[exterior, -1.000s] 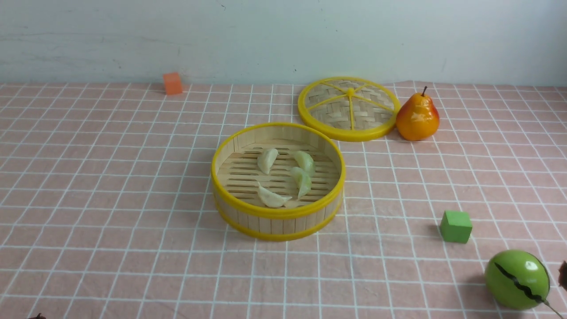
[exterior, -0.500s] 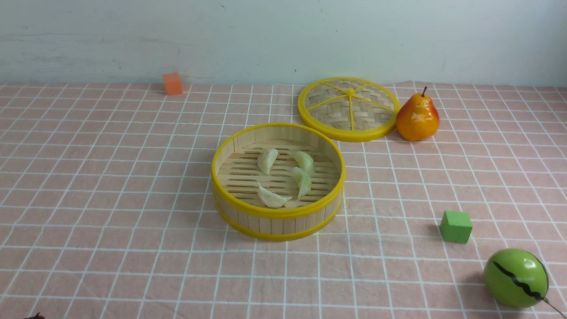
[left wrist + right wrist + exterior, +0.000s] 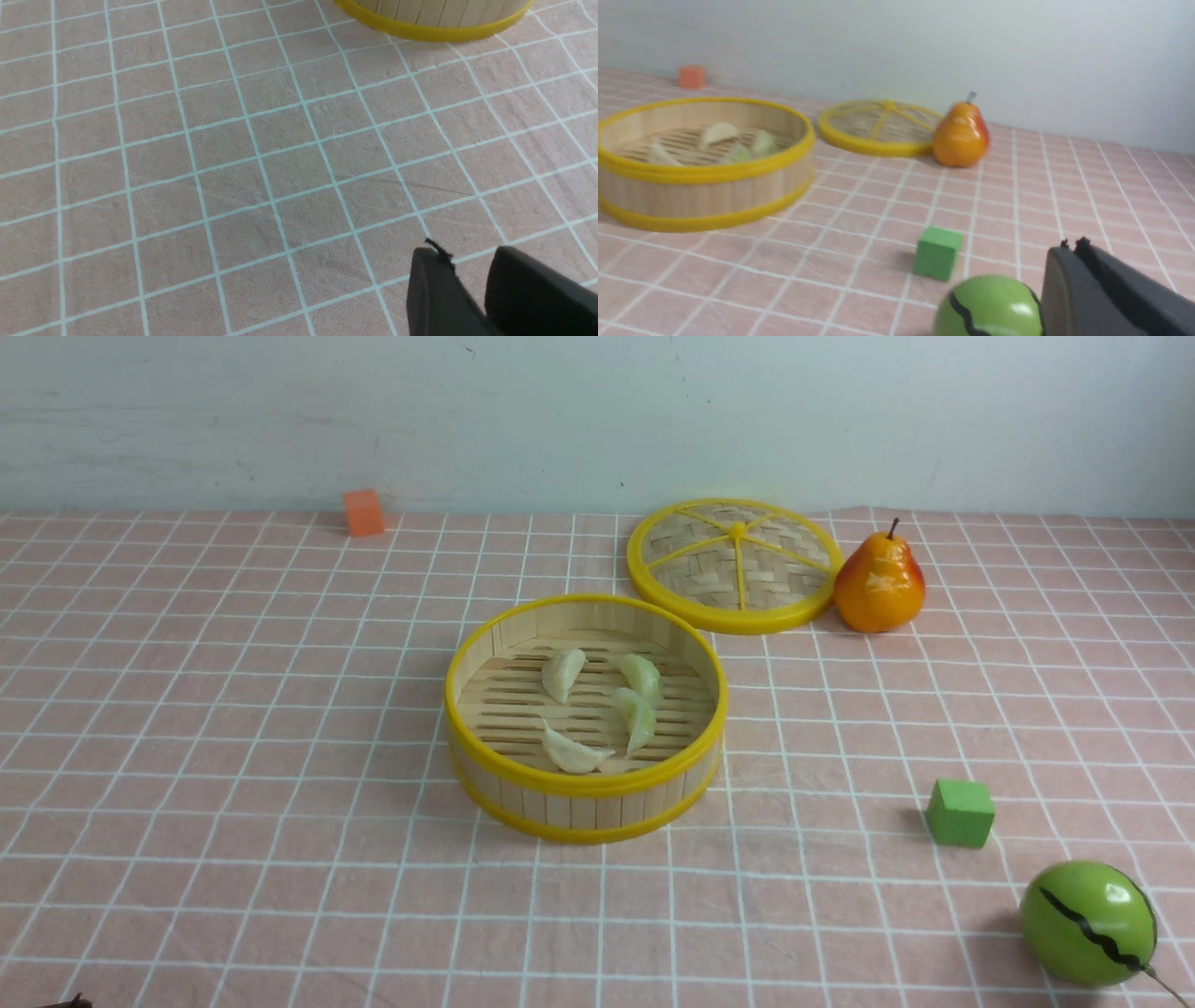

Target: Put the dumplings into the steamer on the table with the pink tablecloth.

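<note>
The left gripper (image 3: 460,261) is seen in its wrist view with its two dark fingers parted by a narrow gap, nothing held between them, and bare pink tablecloth (image 3: 261,154) beneath. Ahead of it, well apart, the lower yellow rim of the steamer (image 3: 434,25) is met. The right gripper (image 3: 1073,247) is shown with its fingers pressed together and nothing gripped, though the wrist view is blurred and only their tips are caught. Just beside it lies a green ball with a black wavy line (image 3: 990,308); a little further out stands a green cube (image 3: 937,253). Beyond these, well apart from the fingers, the steamer (image 3: 705,158) is set on the table (image 3: 233,784), and the dumplings (image 3: 602,709) are found inside it: two cream-white and two pale green, spread on the slatted floor, none near either gripper. Behind the steamer a woven lid (image 3: 735,565) lies flat, with a pear (image 3: 879,583) just beside it. Farthest off, near the wall, an orange cube (image 3: 363,511) is placed.
</note>
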You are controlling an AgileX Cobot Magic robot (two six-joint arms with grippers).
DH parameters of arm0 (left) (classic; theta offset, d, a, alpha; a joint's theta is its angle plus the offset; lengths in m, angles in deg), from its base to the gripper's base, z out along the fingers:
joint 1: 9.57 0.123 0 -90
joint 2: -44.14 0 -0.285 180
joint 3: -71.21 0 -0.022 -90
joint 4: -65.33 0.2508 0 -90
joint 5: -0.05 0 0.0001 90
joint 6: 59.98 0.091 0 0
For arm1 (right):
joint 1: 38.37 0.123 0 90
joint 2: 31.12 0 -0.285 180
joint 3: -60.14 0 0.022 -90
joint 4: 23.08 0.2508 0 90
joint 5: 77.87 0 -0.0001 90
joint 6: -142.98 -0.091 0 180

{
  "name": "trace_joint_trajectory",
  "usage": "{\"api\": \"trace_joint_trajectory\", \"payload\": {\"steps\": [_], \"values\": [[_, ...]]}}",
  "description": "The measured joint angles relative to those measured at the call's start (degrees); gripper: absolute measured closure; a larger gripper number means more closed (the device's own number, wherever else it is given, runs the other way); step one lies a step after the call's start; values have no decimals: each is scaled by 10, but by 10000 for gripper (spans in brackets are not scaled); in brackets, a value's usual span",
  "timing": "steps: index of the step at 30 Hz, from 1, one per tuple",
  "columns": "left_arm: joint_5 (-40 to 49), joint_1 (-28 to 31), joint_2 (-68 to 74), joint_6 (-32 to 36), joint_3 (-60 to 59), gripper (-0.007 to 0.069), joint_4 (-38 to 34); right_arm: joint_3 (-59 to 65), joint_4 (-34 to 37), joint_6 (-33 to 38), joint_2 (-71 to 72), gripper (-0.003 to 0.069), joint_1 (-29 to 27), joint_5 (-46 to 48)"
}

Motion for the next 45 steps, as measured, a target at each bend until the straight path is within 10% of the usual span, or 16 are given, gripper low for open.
{"api": "trace_joint_trajectory", "payload": {"steps": [10, 34, 45], "values": [[0, 0, 0, 0, 0, 442, 0, -1, 22, -2, 0, 648, -91, 135], [-17, 0, -15, -1, -14, 432, 2, -5, 23, -2, 0, 634, -92, 152], [-63, 46, -232, -36, -139, 426, 18, -6, 23, -2, 0, 620, -92, 154]]}}
